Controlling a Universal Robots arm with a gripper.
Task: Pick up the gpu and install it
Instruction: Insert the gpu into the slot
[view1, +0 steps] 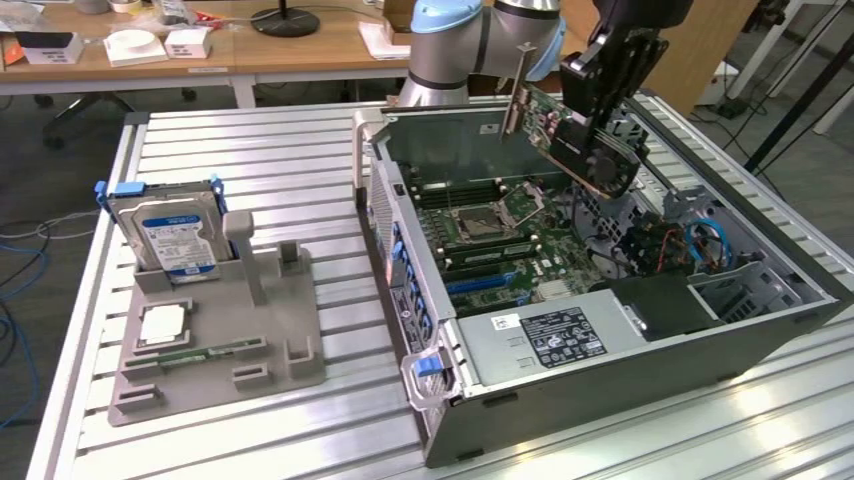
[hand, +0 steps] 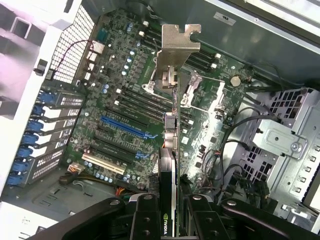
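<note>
gpu (view1: 567, 135): up in the air over the open case (view1: 641, 350), tilted, touching nothing below it
tool (view1: 603, 118): clenched on the gpu, one finger on each flat face, at the end away from the bracket
bracket (hand: 177, 42): silver, at the card's far end from the tool, hanging over the motherboard (view1: 487, 235)
slots (hand: 125, 129): blue and dark ones lie bare on the motherboard, with the card well apart from them
weight: I'd judge it light, nothing that strains a pinch grip
stiffness: a rigid board that won't sag, though thin enough to twist if held off-centre
fragility: delicate, I'd say, with exposed parts and a contact edge that won't forgive knocks against the case walls
slip: the flat faces look smooth, so a loose pinch could let it swing by the bracket end
where to hold: across the two faces at the dark cooler part, as the tool has it, clear of the contact edge and bracket
elsewhere: hard drive (view1: 174, 235) stands in a grey stand on the surface (view1: 267, 140), well apart from the case
</note>
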